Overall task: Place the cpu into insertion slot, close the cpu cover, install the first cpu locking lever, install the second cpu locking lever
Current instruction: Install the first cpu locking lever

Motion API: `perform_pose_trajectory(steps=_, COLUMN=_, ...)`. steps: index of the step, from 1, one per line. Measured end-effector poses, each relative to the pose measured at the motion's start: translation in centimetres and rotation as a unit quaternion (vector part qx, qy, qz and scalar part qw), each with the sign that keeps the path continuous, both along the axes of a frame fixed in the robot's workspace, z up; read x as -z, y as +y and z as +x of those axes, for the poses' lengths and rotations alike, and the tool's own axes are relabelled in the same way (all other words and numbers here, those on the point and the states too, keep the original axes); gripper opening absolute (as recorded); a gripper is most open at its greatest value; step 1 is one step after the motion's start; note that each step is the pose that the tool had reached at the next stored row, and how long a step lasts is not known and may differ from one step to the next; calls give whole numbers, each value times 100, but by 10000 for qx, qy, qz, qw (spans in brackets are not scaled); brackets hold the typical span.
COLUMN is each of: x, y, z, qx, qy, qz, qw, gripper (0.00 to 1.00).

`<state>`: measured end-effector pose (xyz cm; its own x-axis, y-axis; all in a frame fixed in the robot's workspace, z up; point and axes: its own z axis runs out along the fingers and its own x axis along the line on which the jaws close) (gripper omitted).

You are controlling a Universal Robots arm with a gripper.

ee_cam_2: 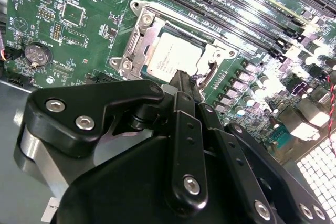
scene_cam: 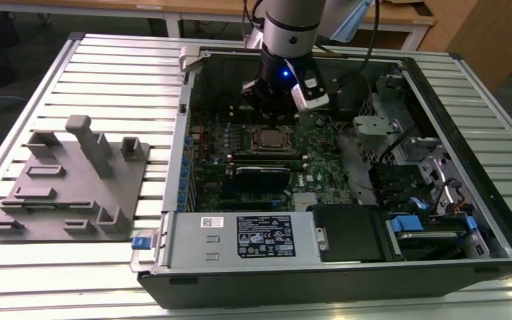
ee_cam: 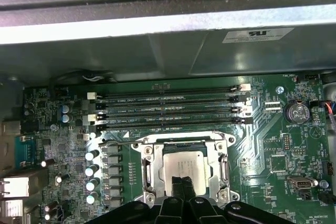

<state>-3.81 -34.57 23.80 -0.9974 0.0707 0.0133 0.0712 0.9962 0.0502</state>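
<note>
Whereas the exterior view shows the computer case (scene_cam: 327, 283), both wrist views show the gripper (ee_cam: 182, 182), fingers together, partly hiding the cpu (ee_cam: 184, 162).

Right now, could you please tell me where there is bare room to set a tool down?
The silver slatted table is bare on the far and near sides of the grey moulded fixture plate. Inside the black computer case, around the pincer, it is crowded.

Your arm (scene_cam: 287, 27): silver-grey tube, black band, blue light (scene_cam: 285, 74) at wrist, black cable (scene_cam: 376, 30). Your hand (ee_cam_2: 185, 82): black linkage plates, silver screws (ee_cam_2: 85, 123).
</note>
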Motion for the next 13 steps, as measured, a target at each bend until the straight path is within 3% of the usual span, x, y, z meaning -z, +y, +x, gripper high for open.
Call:
perform_pose_trajectory(steps=7, x=0, y=0, z=-1, qx=0, qy=1, qz=4, qw=10000, gripper=10)
perform_pose_trajectory(steps=13, x=0, y=0, z=-54, qx=0, qy=1, qz=6, qw=10000, gripper=10)
